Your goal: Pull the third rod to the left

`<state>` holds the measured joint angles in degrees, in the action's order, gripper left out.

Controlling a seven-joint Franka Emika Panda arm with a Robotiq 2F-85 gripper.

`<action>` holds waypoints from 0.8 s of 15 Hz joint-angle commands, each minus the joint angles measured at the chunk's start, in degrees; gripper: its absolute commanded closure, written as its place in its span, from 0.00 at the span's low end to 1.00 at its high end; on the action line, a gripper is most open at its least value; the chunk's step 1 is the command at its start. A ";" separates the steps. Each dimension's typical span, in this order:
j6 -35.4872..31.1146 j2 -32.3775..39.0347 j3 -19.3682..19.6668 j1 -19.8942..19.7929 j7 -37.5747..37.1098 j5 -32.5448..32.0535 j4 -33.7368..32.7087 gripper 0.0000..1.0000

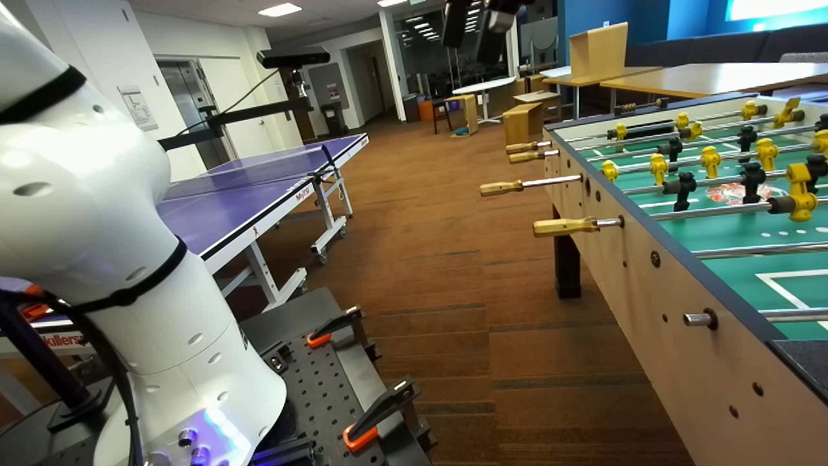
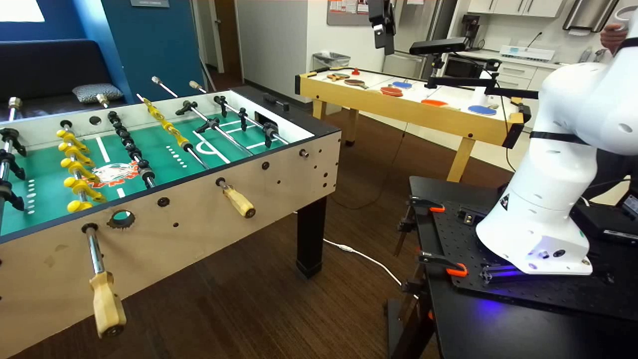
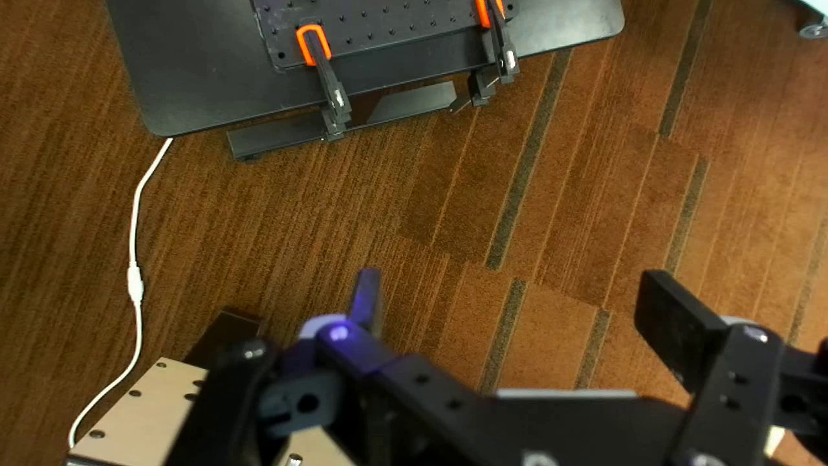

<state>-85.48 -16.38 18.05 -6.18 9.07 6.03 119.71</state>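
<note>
The third rod [image 1: 566, 226] has a tan wooden handle, the largest-looking in that exterior view. It sticks out from the side wall of the foosball table, with a short stretch of silver metal between handle and wall. The third rod's handle also shows in an exterior view [image 2: 238, 200]. My gripper [image 1: 470, 46] hangs high at the top edge of the picture, well above and apart from the handles. It also shows in an exterior view [image 2: 388, 49]. In the wrist view my gripper [image 3: 514, 285] is wide open, with only carpet showing between its fingers. The third rod cannot be made out there.
Further rods with tan handles [image 1: 501, 188] [image 2: 107, 306] stick out along the foosball table [image 1: 637, 304]. A rod end without a handle [image 1: 698, 319] is nearer. The black robot stand [image 2: 478, 309] carries orange-tipped clamps. A white cable [image 3: 135, 285] lies on the carpet.
</note>
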 commanded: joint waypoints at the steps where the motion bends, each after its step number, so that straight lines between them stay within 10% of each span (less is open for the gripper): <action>1: 0.20 0.24 -1.55 -1.81 0.44 0.36 -0.17 0.00; 6: -3.32 2.13 -2.62 -1.43 -2.01 1.86 -0.65 0.00; 12: -24.16 13.02 -6.88 0.47 -3.57 10.47 -1.28 0.00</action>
<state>-102.33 -9.75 13.13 -6.10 6.54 13.03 119.83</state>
